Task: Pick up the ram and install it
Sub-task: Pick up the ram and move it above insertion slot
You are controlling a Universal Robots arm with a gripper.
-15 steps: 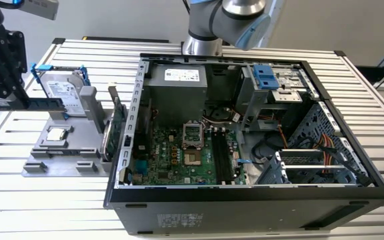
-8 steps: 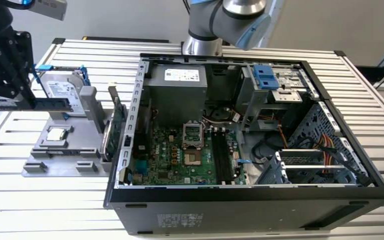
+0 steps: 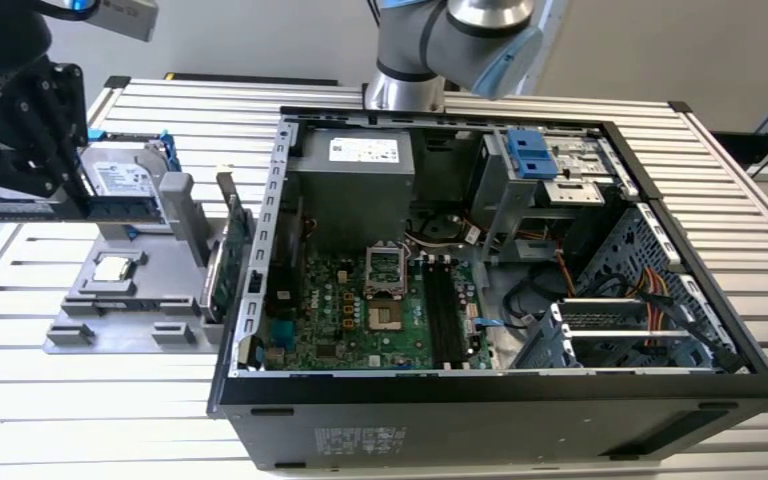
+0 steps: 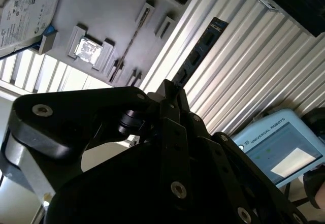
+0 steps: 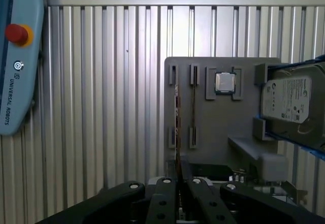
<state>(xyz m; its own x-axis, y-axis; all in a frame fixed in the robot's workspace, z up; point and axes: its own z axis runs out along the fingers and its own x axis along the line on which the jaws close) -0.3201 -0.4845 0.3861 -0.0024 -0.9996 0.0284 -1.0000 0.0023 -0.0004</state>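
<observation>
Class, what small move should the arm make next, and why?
Probably a sideways carry toward the open computer case. The gripper is shut on the ram, which looks lifted off the grey holder, and the board's long black slots lie to the exterior view's right.

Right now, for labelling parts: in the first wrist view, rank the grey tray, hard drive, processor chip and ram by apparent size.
1. grey tray
2. hard drive
3. processor chip
Unranked: the ram, held edge-on in the gripper, nearer the camera.
</observation>
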